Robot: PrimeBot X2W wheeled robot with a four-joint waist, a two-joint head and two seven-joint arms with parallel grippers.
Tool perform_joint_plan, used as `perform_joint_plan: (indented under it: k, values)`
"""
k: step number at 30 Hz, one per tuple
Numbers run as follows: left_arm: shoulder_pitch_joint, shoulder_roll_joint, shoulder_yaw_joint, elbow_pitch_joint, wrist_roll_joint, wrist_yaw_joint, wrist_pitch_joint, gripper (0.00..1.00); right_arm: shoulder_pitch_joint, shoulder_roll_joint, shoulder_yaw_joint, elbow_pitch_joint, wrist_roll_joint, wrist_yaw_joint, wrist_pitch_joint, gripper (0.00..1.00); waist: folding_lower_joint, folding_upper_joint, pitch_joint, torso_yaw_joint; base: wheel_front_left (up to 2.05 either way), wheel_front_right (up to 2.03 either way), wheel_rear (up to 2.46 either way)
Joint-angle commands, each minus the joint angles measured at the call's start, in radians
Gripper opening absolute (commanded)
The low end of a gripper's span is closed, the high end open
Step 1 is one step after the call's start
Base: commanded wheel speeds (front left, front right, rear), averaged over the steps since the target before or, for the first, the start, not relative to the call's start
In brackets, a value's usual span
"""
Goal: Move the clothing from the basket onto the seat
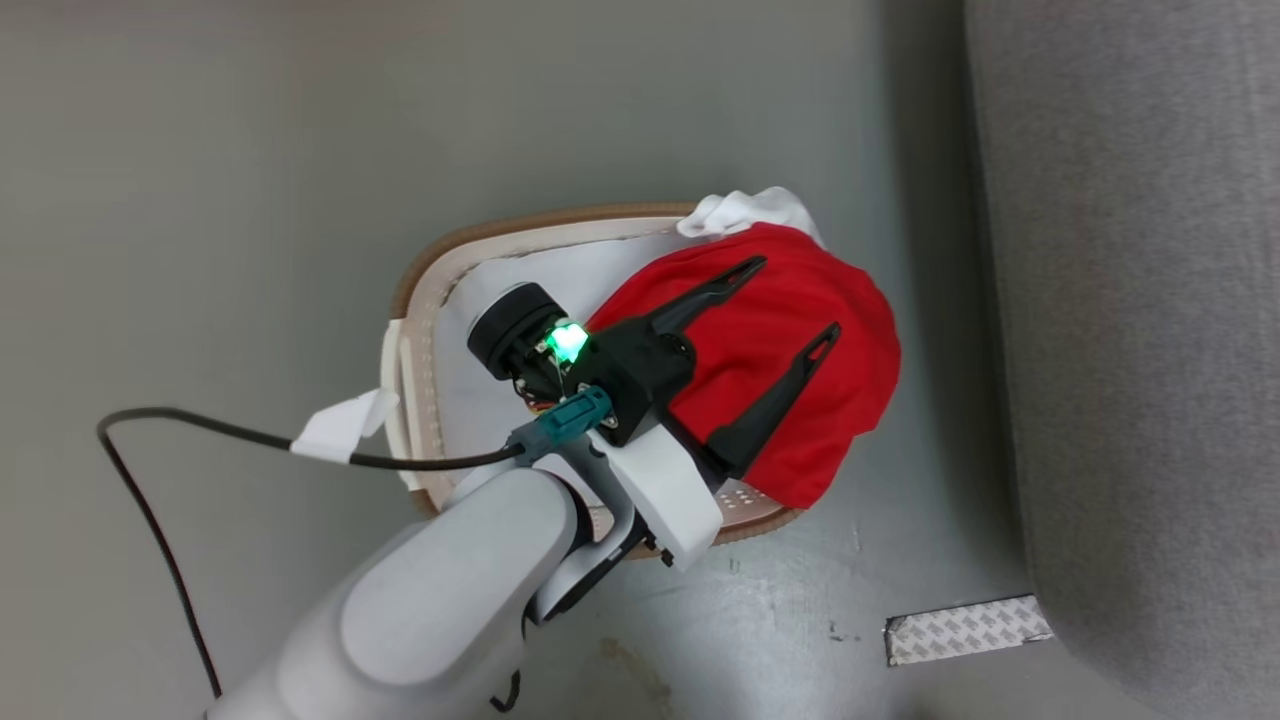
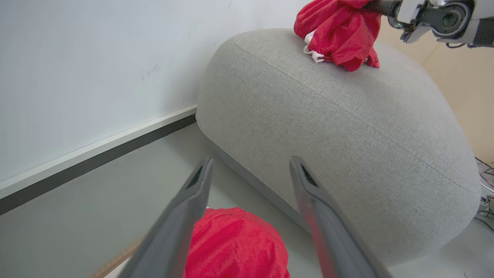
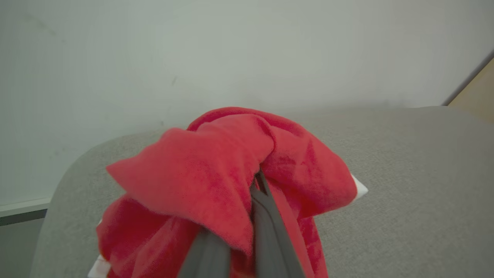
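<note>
A bright red garment point(image 1: 860, 370) bulges over the right end of the white basket point(image 1: 520, 228), with a small white piece point(image 1: 745, 210) at its far edge. My left gripper point(image 1: 797, 295) hovers just above that garment, open, with nothing between its fingers; the left wrist view shows the same red cloth point(image 2: 235, 247) below the spread gripper point(image 2: 251, 160). My right gripper point(image 3: 257, 185) is shut on a second red garment point(image 3: 200, 181), bunched over the top of the grey seat point(image 3: 405, 173). That bundle point(image 2: 339, 31) shows white trim, and its lower folds seem to touch the seat point(image 2: 347, 135).
The seat point(image 1: 1150, 300) runs along the right of the basket with a narrow strip of grey floor between. A black cable with a white tag point(image 1: 340, 425) trails left from my left wrist. A tape patch point(image 1: 965, 630) lies on the floor. A wall with a dark baseboard point(image 2: 96, 154) stands behind.
</note>
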Motion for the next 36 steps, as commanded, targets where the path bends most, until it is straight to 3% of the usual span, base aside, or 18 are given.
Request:
perform_joint_plan:
  k: [1,2,4,5,6,7,16,24,31,36]
  values:
    - [-0.010,0.000,-0.001,0.008,-0.007,-0.002,-0.010,1.00,-0.016,-0.008,0.019,0.035,-0.009,-0.002,0.020,0.00,-0.0004,0.0000,0.017,0.027,0.00,0.00,0.00]
    - [-0.010,-0.001,-0.001,0.013,-0.010,-0.002,-0.014,1.00,-0.012,-0.006,0.036,0.061,-0.005,-0.002,0.041,0.00,-0.0004,0.0000,0.012,0.027,0.00,0.00,0.00]
    - [-0.006,-0.001,0.001,0.020,-0.016,0.000,-0.021,1.00,-0.009,-0.004,0.068,0.100,0.006,-0.002,0.080,0.24,-0.0004,0.0000,-0.001,0.025,0.00,0.00,0.00]
    - [-0.003,-0.002,0.001,0.026,-0.019,0.002,-0.022,1.00,-0.006,-0.001,0.086,0.111,0.010,-0.002,0.096,0.44,-0.0004,0.0000,-0.009,0.022,0.00,0.00,0.00]
    - [0.001,0.000,0.000,0.032,-0.019,0.003,-0.026,1.00,-0.003,0.004,0.107,0.116,0.018,-0.002,0.112,0.83,-0.0004,0.0000,-0.018,0.018,0.00,0.00,0.00]
    - [0.004,0.001,0.000,0.037,-0.020,0.004,-0.029,1.00,0.001,0.007,0.129,0.119,0.025,-0.002,0.127,1.00,-0.0004,0.0000,-0.027,0.014,0.00,0.00,0.00]
    - [0.071,0.010,0.011,0.088,-0.052,0.020,-0.062,1.00,0.052,-0.010,0.348,0.059,0.100,-0.002,0.234,1.00,-0.0004,0.0000,-0.197,-0.048,0.00,0.00,0.00]
    - [0.159,0.041,0.081,0.116,-0.121,0.065,-0.120,1.00,0.078,-0.141,0.531,-0.138,0.155,-0.002,0.233,1.00,-0.0004,0.0000,-0.419,-0.067,0.00,0.00,0.00]
    - [0.248,0.072,0.169,0.113,-0.181,0.130,-0.157,1.00,0.117,-0.166,0.575,-0.309,0.208,-0.002,0.173,1.00,-0.0004,0.0000,-0.564,-0.045,0.00,0.00,0.00]
    - [0.324,0.092,0.234,0.105,-0.220,0.170,-0.171,1.00,0.221,-0.127,0.508,-0.371,0.233,-0.002,0.079,1.00,-0.0004,0.0000,-0.636,-0.008,0.00,0.00,0.00]
